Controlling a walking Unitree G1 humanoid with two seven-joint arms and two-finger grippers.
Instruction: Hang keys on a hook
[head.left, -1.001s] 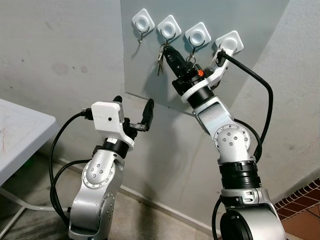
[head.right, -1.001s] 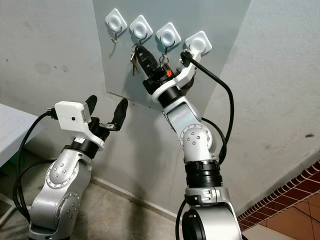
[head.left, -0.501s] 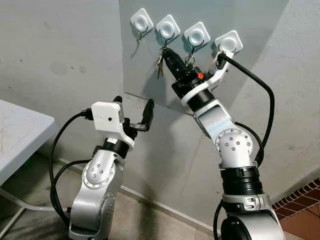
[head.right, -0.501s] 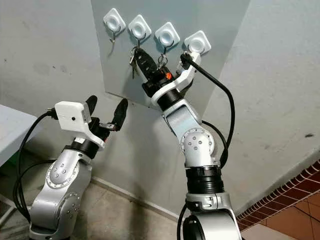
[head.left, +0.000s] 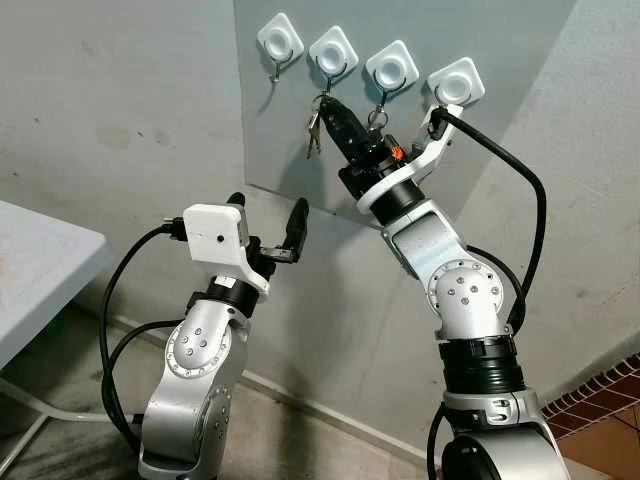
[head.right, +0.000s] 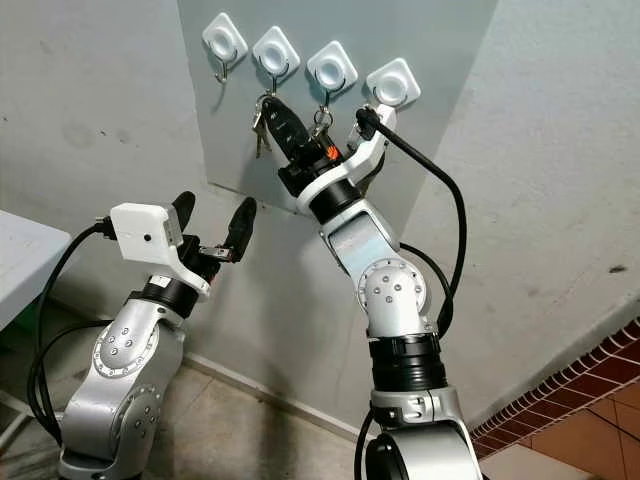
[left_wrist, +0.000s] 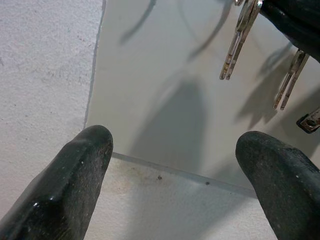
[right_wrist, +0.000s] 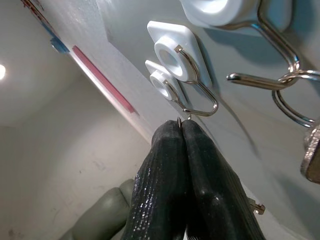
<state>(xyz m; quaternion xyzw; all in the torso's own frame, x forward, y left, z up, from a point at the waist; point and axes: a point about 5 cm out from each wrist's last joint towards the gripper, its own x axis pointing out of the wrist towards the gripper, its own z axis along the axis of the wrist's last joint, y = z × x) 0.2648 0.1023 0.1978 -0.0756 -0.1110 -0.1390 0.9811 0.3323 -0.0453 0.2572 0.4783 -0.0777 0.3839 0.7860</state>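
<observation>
At wall hooks, right hand (head.left: 333, 110) pinched shut on keys (head.left: 314, 124), ring just under second hook (head.left: 331, 68); next: lift ring over tip, release. Left hand (head.left: 266, 218) open, empty

4 hooks (head.left: 333, 50), 2 key bunches (head.left: 314, 128), 2 grippers (head.left: 330, 108).

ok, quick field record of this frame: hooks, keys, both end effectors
hooks: four white hooks in a row on a grey wall panel
keys: bunch hanging below the second hook from the left; another set on the third
right end effector: raised to the second hook, fingers pressed together on a thin wire ring
left end effector: open, held low, away from the hooks
table: white, at left edge
</observation>
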